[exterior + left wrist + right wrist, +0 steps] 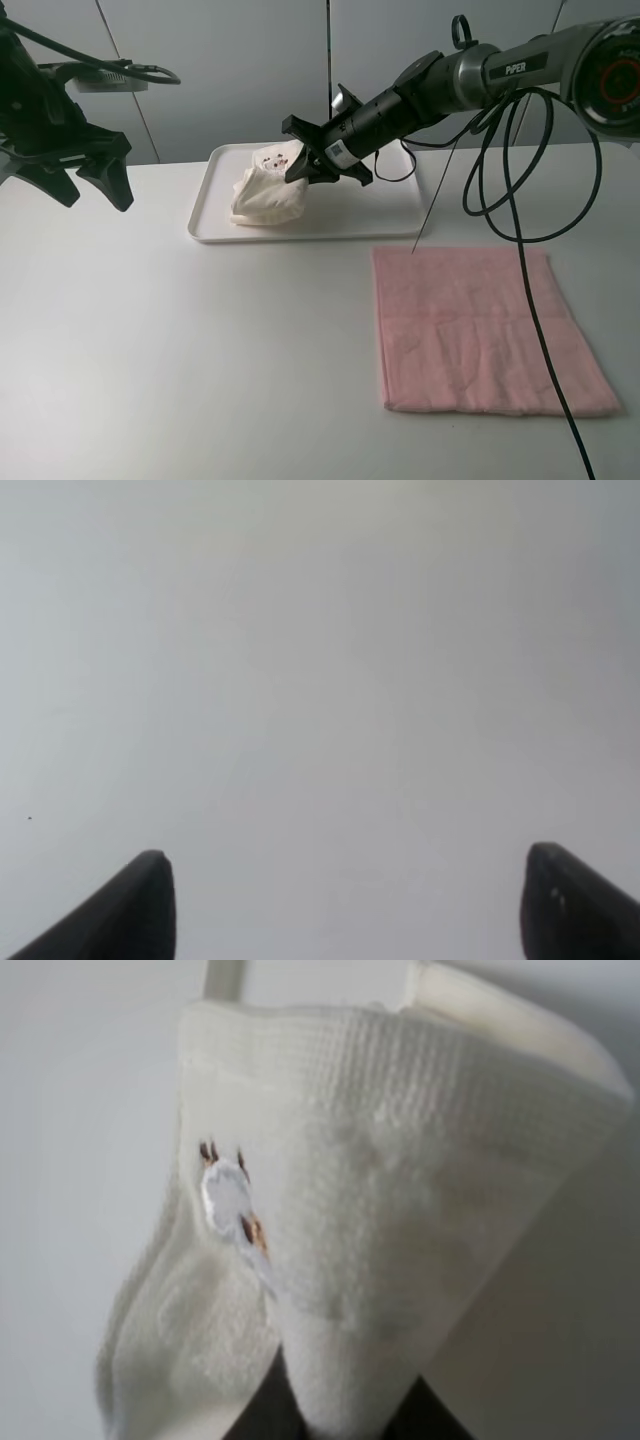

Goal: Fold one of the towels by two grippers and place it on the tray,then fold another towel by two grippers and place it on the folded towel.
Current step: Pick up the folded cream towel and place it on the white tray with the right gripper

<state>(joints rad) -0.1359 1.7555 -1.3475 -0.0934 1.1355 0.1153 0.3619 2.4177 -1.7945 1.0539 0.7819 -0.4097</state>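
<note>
While the right gripper [303,160] is clamped on the top of the bunched white towel [265,195] in the tray [390,215] at upper centre, the left gripper [95,192] hangs at upper left, fingers spread apart. The pink towel [480,330] lies flat on the table [200,350], lower right.

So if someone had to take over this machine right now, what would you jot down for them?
Left gripper: open, empty, above the table at far left.
Right gripper: shut on the white towel, which sits bunched on the tray.
Pink towel: flat on the table, no gripper on it.
Done: white towel at the tray.
Left: release it, fold the pink towel, stack it on top.
</note>
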